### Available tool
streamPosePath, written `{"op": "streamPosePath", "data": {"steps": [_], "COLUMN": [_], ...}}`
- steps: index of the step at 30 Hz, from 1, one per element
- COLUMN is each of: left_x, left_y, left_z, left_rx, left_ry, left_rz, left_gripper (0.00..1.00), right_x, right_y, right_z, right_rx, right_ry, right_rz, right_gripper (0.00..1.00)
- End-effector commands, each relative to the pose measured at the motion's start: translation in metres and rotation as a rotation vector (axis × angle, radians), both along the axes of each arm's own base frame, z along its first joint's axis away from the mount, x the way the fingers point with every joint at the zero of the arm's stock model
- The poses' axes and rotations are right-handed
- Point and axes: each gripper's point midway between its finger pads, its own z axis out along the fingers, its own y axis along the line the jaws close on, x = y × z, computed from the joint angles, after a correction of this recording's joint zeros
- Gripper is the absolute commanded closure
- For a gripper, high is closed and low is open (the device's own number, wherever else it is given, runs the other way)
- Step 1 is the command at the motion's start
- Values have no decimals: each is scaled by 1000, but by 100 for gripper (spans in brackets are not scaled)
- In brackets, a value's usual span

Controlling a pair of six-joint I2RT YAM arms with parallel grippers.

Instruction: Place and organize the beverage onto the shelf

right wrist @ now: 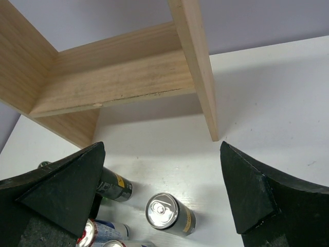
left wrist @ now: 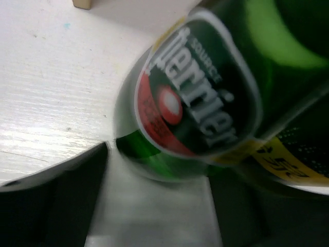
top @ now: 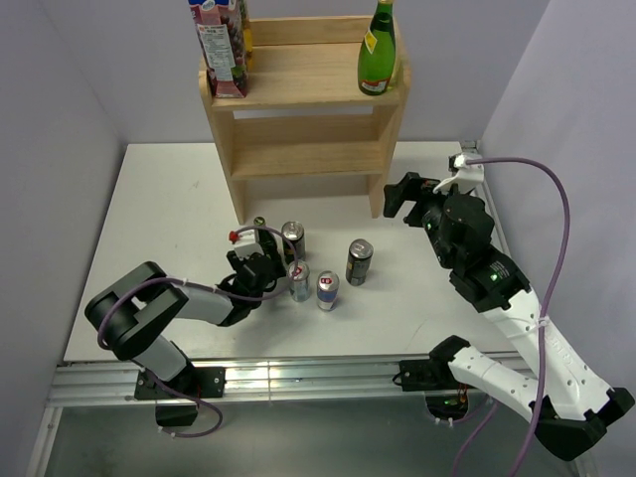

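The light wood shelf (top: 308,157) stands at the back; its lower tier shows in the right wrist view (right wrist: 123,77). A green Perrier bottle (left wrist: 200,98) stands on the table with only its top showing from above (top: 260,223). My left gripper (top: 263,242) is low on the table, and its jaws (left wrist: 159,164) are still closing at this bottle's base. My right gripper (top: 400,194) hangs open and empty by the shelf's right panel, above the cans (right wrist: 162,146). Several cans stand nearby: two dark ones (top: 292,238) (top: 359,261) and two silver ones (top: 298,281) (top: 327,290).
A juice carton (top: 223,45) and a green glass bottle (top: 377,50) stand on the shelf's top tier. The white table (top: 159,219) ends at a metal rail in front. The dark can (right wrist: 167,212) lies right under my right gripper.
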Motion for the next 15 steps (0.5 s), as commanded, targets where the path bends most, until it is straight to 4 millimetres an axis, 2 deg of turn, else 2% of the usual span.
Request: {"op": "streamPosePath", "data": {"steps": [1,4,6,7,8,9,10,13,15], "left_x": [10,9,9,9,9,10,10,11,10], "left_y": [0,5,8,10,12,14,16,21,24], "left_z": [13,13,14,15,15,16,16,16,15], "left_rx": [-12,-7,6,8,21,29,37,52,55], "left_ry": [-45,-51,-59,-63,-65,-68,-65,-68,-71], "left_rz": [41,56,65,73,80,86,94,124,139], "left_gripper": [27,37,35,28,25,27,38,57,53], "right_x": [-2,-2,-2,-2,-2,-2,-2,-2,-2], "right_y": [1,1,3,3,4,4,3,4,5], "right_z": [6,1,-2,-2,-4,-5,-5,-8,-9], "right_rx": [26,26,27,29,29,28,31,30,30], "right_ry": [-32,-25,-20,-20,-17,-16,-18,-12,-9], "right_rz": [5,8,12,15,15,15,15,18,20], "right_gripper": [0,0,0,0,0,0,0,0,0]}}
